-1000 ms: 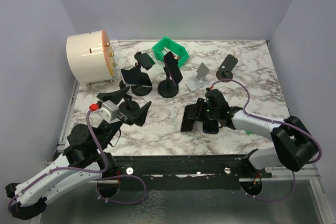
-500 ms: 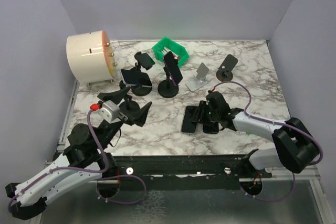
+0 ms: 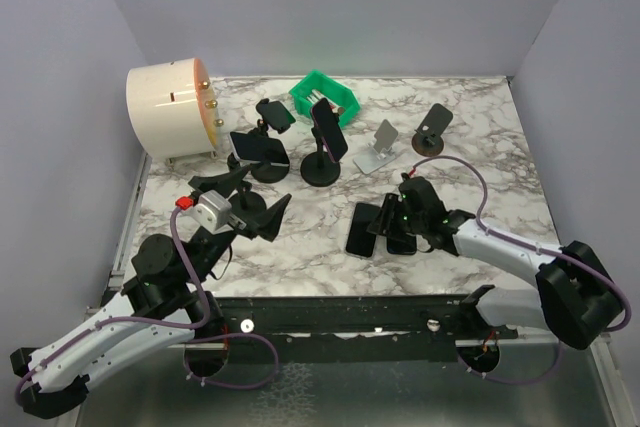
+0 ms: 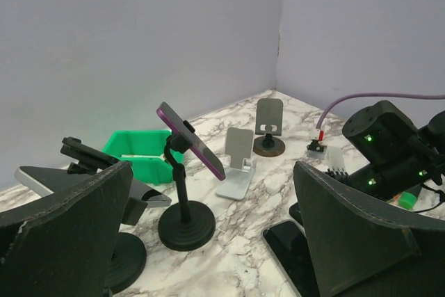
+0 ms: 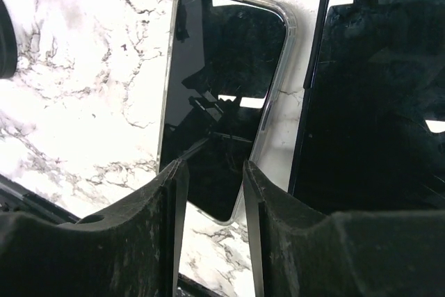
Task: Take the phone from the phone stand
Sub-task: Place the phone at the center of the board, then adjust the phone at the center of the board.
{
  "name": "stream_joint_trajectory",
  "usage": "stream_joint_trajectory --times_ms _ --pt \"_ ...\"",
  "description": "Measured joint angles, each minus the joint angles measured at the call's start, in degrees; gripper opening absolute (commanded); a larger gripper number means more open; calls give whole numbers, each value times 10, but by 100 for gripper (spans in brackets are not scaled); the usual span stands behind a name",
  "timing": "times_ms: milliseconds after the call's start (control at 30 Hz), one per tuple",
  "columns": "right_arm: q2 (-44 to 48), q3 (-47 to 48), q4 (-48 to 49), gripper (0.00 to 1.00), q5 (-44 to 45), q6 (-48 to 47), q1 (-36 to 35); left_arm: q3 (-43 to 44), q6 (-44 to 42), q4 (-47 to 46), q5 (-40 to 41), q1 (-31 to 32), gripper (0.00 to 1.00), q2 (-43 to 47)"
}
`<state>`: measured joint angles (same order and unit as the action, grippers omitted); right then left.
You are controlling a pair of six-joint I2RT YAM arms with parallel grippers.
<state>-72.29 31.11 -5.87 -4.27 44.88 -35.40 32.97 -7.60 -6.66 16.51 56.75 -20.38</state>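
A phone with a purple edge [image 3: 329,130] [image 4: 192,141] sits tilted on a black round-based phone stand [image 3: 321,169] [image 4: 185,225] at mid table. A second phone [image 3: 258,145] rests on a stand to its left. My left gripper [image 3: 245,202] [image 4: 215,255] hovers near-left of these stands, open wide and empty. My right gripper [image 3: 385,219] [image 5: 212,165] is open just above a clear-cased phone [image 3: 359,234] [image 5: 222,95] lying flat on the table, with nothing between its fingers. Another dark phone [image 3: 402,239] [image 5: 375,88] lies beside it.
A green bin [image 3: 323,97] [image 4: 139,154] stands at the back. A silver folding stand [image 3: 378,147] [image 4: 236,161] and a black stand [image 3: 433,122] [image 4: 268,123] are at back right. A cream drum-shaped thing [image 3: 168,112] fills the back left corner.
The right arm has drawn back slightly toward the near right, its elbow swinging right; the flat phones stay on the table. The left arm has barely moved.
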Motion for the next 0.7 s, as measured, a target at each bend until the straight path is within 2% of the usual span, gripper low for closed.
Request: stream_joint_trajectory --times_ms 200,300,500,700 --pt "36 17 -38 38 2 -25 -5 0 0 2 0 0 99 -1" --pt "31 60 -62 36 16 -41 -37 0 0 3 0 0 99 -1" --pt "-39 148 -57 35 37 -65 -110 0 0 5 0 0 99 -2" --pt "-117 157 -39 35 37 -66 -126 0 0 6 0 0 99 -5"
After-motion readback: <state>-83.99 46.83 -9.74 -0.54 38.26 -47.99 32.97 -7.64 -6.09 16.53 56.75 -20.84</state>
